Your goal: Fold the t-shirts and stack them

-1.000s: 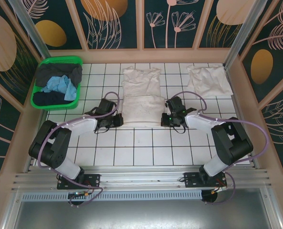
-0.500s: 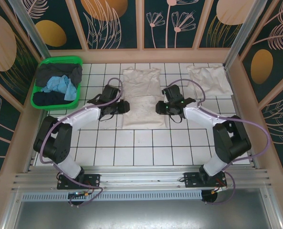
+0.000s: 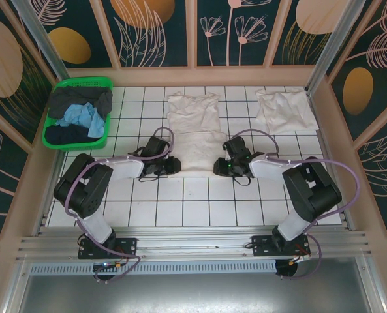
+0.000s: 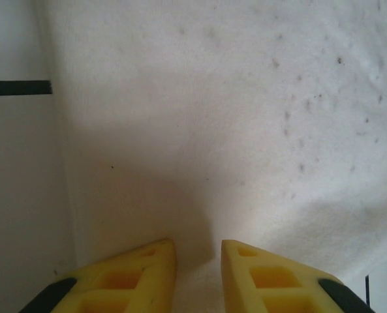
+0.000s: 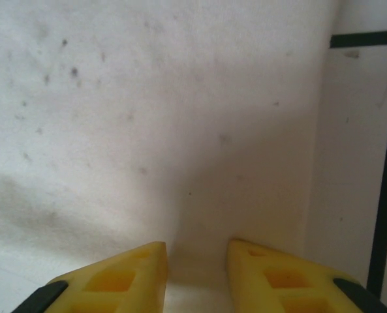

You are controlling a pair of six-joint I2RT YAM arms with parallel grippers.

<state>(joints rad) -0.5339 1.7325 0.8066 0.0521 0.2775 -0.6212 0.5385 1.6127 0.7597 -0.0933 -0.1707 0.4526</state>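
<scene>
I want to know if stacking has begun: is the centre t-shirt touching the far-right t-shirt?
Apart. The top view shows bare tiles between the centre t-shirt and the far-right t-shirt.

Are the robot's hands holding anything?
Cannot tell. The middle t-shirt's side edges lie between the fingers of the left gripper and the right gripper, but a pinch is unclear.

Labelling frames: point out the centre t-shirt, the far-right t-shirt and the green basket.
centre t-shirt (image 3: pixel 193 114), top external, upper half
far-right t-shirt (image 3: pixel 286 109), top external, middle
green basket (image 3: pixel 82 81), top external, far rim
</scene>
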